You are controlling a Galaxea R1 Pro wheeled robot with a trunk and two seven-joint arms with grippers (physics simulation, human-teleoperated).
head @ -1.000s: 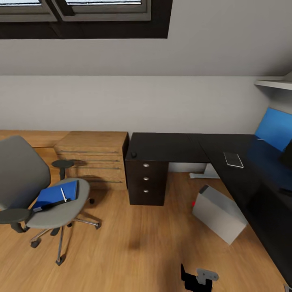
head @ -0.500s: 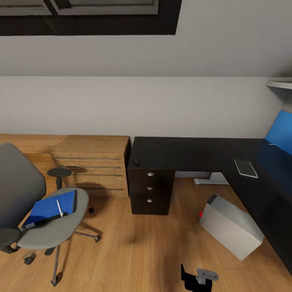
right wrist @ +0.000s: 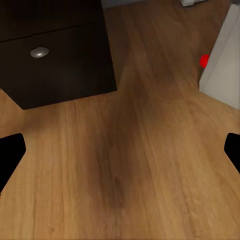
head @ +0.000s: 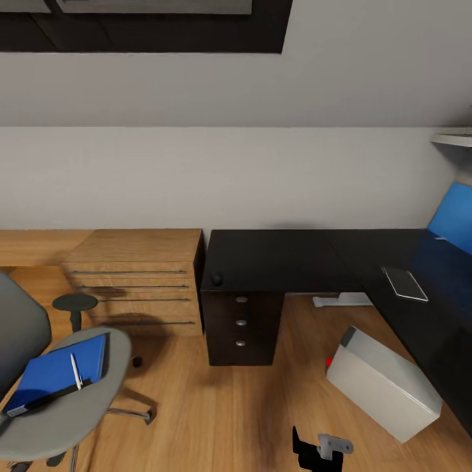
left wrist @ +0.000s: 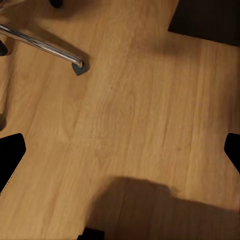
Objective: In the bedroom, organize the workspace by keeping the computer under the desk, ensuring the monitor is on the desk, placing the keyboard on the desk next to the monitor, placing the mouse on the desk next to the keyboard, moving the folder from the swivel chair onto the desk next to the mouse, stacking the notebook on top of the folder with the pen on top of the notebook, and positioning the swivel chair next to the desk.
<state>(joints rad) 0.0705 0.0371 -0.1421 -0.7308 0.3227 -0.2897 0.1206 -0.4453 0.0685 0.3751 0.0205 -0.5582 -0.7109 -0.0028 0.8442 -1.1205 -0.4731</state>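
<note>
While the swivel chair [head: 46, 387] is cut off at frame edge, both hands' fingers [left wrist: 11, 152] [right wrist: 10, 152] stand apart.

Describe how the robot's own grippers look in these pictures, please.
In both wrist views, the left gripper and right gripper show flat, plain black fingertips with angled ends. No cables or markings are visible on them.

Lt-wood cabinet [head: 134, 282] w/ long handles against white wall [head: 196, 177]; dark window frame [head: 144, 26] above cabinet, wood plank floor [head: 223, 406] in front, white shelf [head: 452, 139] far right of it.
</note>
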